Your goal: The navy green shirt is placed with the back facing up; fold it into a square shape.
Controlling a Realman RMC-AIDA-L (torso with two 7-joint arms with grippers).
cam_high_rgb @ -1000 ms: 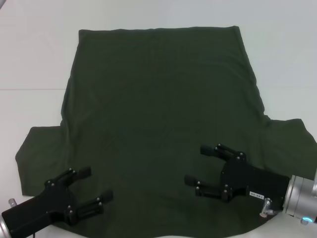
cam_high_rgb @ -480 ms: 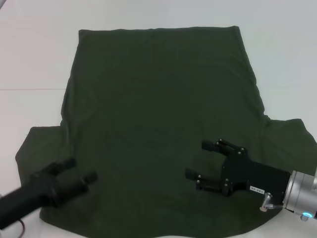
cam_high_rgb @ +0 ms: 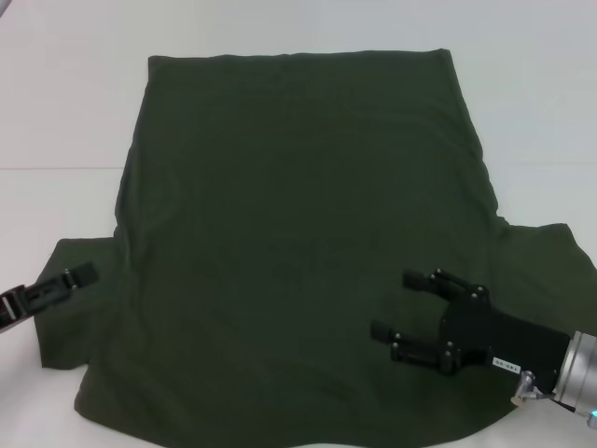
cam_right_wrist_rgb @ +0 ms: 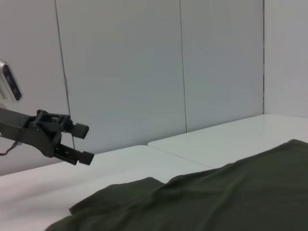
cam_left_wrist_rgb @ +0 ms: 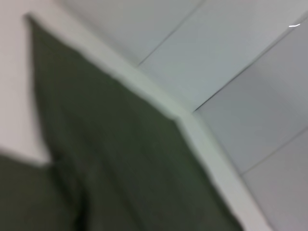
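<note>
Your shirt (cam_high_rgb: pixel 298 243) lies flat on the white bench (cam_high_rgb: pixel 65 112). The right end effector (cam_high_rgb: pixel 409 306) hovers spread over its near right part. The left end effector (cam_high_rgb: pixel 82 275) sits at the left sleeve (only the right wrist view shows its fingers (cam_right_wrist_rgb: pixel 81 129) parted).

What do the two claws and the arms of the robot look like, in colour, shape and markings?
Both claws are matte black with two long, slim fingers joined by small visible screws. The right claw has a boxy black body with a small white label, mounted on a silver-grey metal wrist with a small blue light. The left claw has the same black linkage build; a thin cable hangs behind it.
</note>
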